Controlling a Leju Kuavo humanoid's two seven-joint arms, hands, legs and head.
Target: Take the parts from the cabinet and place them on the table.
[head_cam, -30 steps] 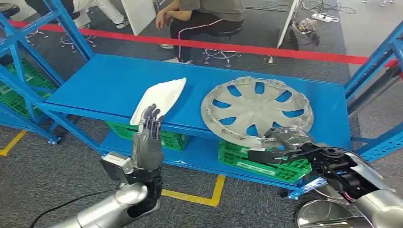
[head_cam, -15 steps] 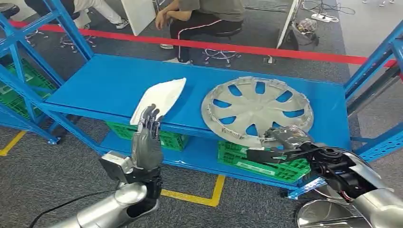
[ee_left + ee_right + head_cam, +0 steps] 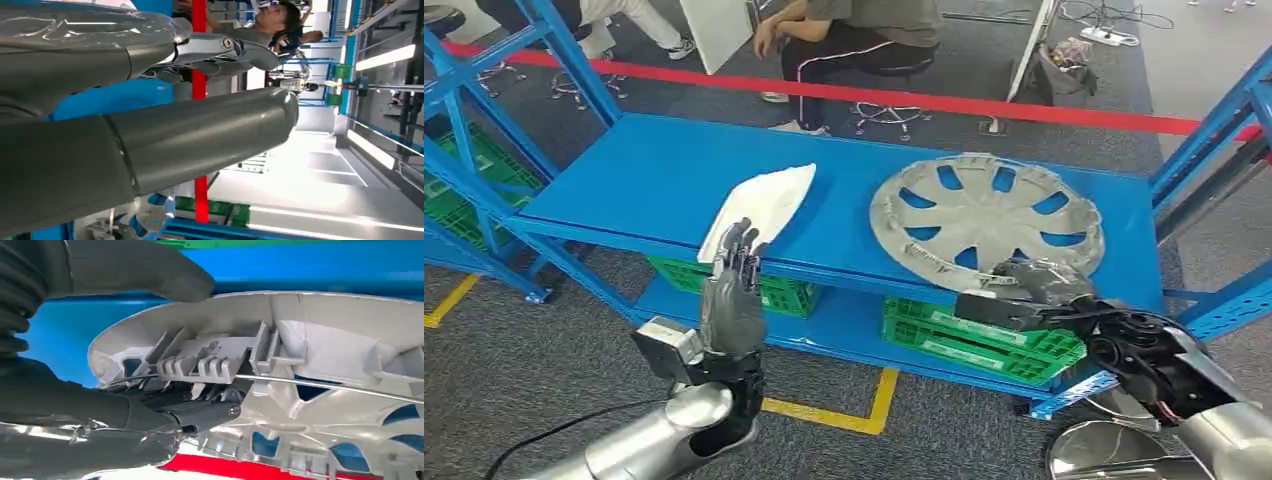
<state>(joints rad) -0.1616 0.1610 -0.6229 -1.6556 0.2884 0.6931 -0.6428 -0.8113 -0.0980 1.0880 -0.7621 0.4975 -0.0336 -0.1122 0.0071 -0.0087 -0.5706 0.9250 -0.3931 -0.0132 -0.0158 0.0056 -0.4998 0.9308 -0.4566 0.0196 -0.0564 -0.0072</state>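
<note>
Parts first: going from the left, the white part lies on the blue shelf of the cabinet, slanted, with its near end poking out over the front edge. The left hand is raised just in front of that end, fingers up and a bit apart, holding nothing and not touching it as far as I can tell. Under the shelf there's a green crate sitting on the lower level, and more green crates off to the far left behind the blue frame. Moving right, the silver hubcap sits on the same shelf, well apart from the white part, with its near rim at the front edge of the shelf. The right hand has that near rim: in the right wrist view the thumb is over one face of the hubcap and the darker fingers are tucked against the ribbed other face, so it's pinching the rim. Another green crate sits below that spot. Behind the cabinet a red tape line runs across the grey carpet, and a person sits on a stool past it.
</note>
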